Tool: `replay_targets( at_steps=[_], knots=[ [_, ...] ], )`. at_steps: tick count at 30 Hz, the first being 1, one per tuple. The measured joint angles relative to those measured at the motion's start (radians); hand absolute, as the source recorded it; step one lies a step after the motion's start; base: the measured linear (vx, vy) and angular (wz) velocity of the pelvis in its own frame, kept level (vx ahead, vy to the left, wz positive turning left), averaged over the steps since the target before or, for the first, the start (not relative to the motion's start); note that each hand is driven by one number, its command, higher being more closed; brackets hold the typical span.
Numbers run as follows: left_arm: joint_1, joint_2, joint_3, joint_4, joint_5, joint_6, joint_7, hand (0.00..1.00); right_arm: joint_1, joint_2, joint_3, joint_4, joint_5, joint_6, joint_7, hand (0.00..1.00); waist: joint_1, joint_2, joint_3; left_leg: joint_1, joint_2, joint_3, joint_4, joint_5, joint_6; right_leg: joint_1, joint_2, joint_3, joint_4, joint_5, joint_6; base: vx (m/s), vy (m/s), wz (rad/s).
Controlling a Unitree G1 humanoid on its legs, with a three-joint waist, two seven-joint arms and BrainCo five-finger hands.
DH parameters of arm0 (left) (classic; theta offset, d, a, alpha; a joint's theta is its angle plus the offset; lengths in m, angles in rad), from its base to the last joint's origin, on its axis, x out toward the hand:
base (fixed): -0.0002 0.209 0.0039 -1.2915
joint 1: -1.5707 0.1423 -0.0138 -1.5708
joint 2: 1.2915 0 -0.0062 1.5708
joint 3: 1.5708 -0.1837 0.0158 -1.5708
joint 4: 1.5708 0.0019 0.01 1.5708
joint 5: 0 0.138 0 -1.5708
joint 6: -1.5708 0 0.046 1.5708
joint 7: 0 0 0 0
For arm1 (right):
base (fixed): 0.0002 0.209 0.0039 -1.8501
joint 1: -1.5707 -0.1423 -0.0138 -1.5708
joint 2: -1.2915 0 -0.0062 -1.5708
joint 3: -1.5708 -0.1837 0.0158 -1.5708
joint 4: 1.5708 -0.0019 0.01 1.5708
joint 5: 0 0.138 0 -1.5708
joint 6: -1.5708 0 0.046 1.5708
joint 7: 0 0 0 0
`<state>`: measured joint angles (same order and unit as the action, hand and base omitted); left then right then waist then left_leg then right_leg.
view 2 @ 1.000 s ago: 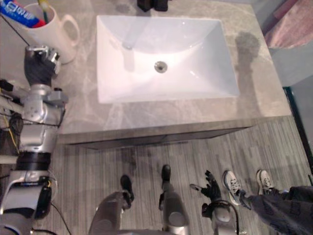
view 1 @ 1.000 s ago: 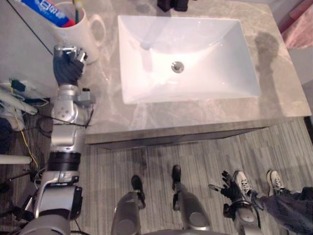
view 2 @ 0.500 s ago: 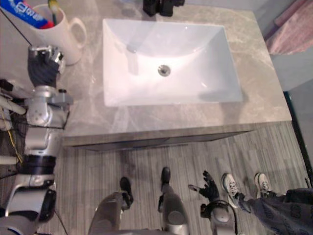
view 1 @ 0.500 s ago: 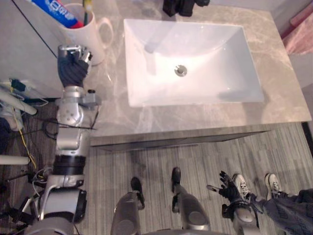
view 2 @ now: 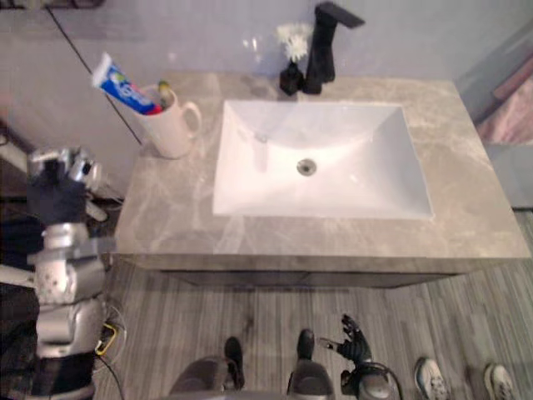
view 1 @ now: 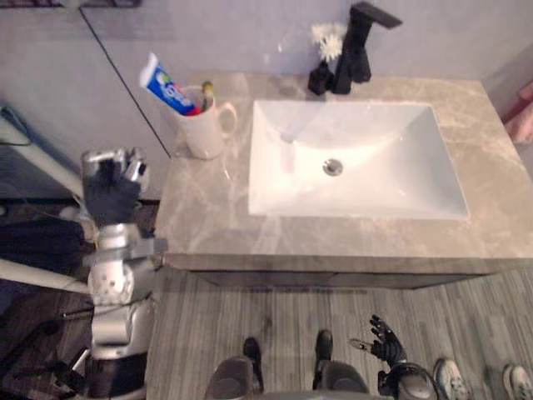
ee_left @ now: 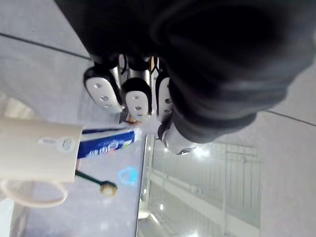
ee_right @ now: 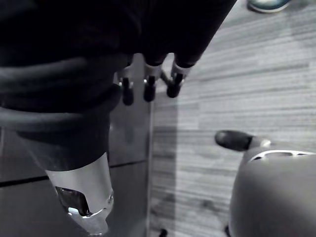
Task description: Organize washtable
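A white mug (view 1: 202,132) stands at the back left of the grey marble counter (view 1: 208,225). A blue toothpaste tube (view 1: 169,83) and a toothbrush (view 1: 206,87) stick out of it. My left hand (view 1: 111,185) hangs just off the counter's left edge, below and left of the mug. Its fingers (ee_left: 138,100) are curled against the palm and hold nothing; the mug (ee_left: 39,153) shows beyond them. My right hand (view 1: 385,343) hangs low over the floor with its fingers (ee_right: 148,89) straight and spread.
A white rectangular basin (view 1: 358,158) fills the counter's middle and right. Behind it stand a black faucet (view 1: 360,42) and a small black vase with a white flower (view 1: 323,67). A person's shoes (view 1: 450,379) are on the floor at lower right. White poles (view 1: 33,275) lie left of the counter.
The camera has shifted, so more of the wall and faucet shows. My left hand has drawn back from beside the mug to off the counter's left edge, still curled.
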<state>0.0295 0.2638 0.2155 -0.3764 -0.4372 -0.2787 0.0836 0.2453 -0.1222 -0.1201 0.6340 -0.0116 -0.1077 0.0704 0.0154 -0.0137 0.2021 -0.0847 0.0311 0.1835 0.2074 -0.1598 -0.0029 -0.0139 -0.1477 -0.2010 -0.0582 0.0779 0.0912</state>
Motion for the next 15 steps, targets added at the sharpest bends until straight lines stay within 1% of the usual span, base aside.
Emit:
replay_targets(
  at_steps=[1,3,4,6,7,8,10,12,13,14,15],
  knots=[
    [0.020,-0.012,0.006,0.000,0.000,-0.002,-0.001,1.00,0.000,0.000,-0.001,0.009,0.000,0.000,0.000,0.00,0.002,0.001,-0.001,0.007,-0.001,-0.007,0.000,0.001,0.000,0.011,-0.001,-0.007,0.000,-0.006,0.004,0.00,-0.052,0.29],
    [0.110,-0.065,0.055,-0.016,0.000,-0.002,-0.009,1.00,0.010,0.006,-0.008,0.016,0.000,0.001,0.000,0.00,0.002,0.000,-0.014,0.043,-0.008,-0.039,-0.031,0.017,-0.005,0.048,-0.003,-0.042,0.004,-0.022,-0.007,-0.02,-0.053,0.40],
    [0.137,-0.078,0.069,-0.019,-0.001,-0.003,-0.011,1.00,0.014,0.009,-0.011,0.016,0.000,0.001,-0.001,0.00,0.003,-0.001,-0.023,0.047,-0.010,-0.044,-0.041,0.023,-0.005,0.050,-0.004,-0.046,0.005,-0.024,-0.006,-0.01,-0.042,0.24],
    [0.212,-0.127,0.111,-0.019,-0.003,-0.003,-0.014,1.00,0.027,0.013,-0.024,0.016,0.000,0.001,-0.001,0.00,0.016,0.001,-0.047,0.061,-0.013,-0.047,-0.068,0.037,-0.006,0.054,-0.005,-0.049,0.005,-0.028,-0.007,-0.01,-0.033,0.08],
    [0.256,-0.159,0.125,-0.007,-0.003,-0.003,-0.014,1.00,0.038,0.016,-0.032,0.017,0.001,0.001,-0.003,0.00,0.030,0.004,-0.059,0.067,-0.013,-0.048,-0.076,0.038,-0.007,0.058,-0.006,-0.051,0.005,-0.033,-0.003,-0.01,-0.035,0.10],
    [0.303,-0.192,0.140,0.005,-0.003,-0.002,-0.013,1.00,0.042,0.016,-0.033,0.017,0.001,0.001,-0.002,0.00,0.031,0.006,-0.063,0.077,-0.013,-0.056,-0.086,0.041,-0.007,0.068,-0.009,-0.061,0.010,-0.040,-0.003,-0.02,-0.041,0.17],
    [0.350,-0.225,0.141,0.063,-0.003,0.001,-0.014,1.00,0.055,0.018,-0.032,0.016,0.000,0.001,-0.002,0.00,0.031,0.009,-0.075,0.101,-0.015,-0.070,-0.106,0.052,-0.006,0.080,-0.014,-0.077,0.030,-0.054,-0.003,0.00,-0.031,0.24],
    [0.392,-0.249,0.140,0.148,-0.003,0.016,-0.016,1.00,0.066,0.023,-0.029,0.011,0.000,0.001,-0.002,0.00,0.034,0.006,-0.094,0.109,-0.014,-0.072,-0.112,0.052,-0.006,0.083,-0.017,-0.090,0.047,-0.069,0.002,0.00,-0.014,0.13],
    [0.406,-0.261,0.140,0.197,-0.003,0.026,-0.018,0.00,0.071,0.026,-0.029,0.002,0.000,0.001,-0.002,0.00,0.036,0.006,-0.101,0.113,-0.013,-0.072,-0.118,0.052,-0.006,0.084,-0.018,-0.094,0.056,-0.075,0.002,-0.04,-0.019,0.07],
    [0.418,-0.280,0.139,0.293,-0.010,0.045,-0.022,0.00,0.083,0.034,-0.027,-0.017,0.000,0.002,-0.002,0.00,0.041,0.004,-0.113,0.114,-0.013,-0.072,-0.124,0.053,-0.007,0.087,-0.023,-0.100,0.066,-0.090,0.005,-0.04,-0.017,0.08],
    [0.418,-0.284,0.135,0.341,-0.018,0.051,-0.025,0.00,0.090,0.035,-0.020,-0.028,0.000,0.002,-0.002,0.00,0.046,0.004,-0.118,0.118,-0.013,-0.073,-0.125,0.053,-0.007,0.089,-0.023,-0.102,0.069,-0.092,0.007,-0.03,-0.011,0.07]
  ],
)
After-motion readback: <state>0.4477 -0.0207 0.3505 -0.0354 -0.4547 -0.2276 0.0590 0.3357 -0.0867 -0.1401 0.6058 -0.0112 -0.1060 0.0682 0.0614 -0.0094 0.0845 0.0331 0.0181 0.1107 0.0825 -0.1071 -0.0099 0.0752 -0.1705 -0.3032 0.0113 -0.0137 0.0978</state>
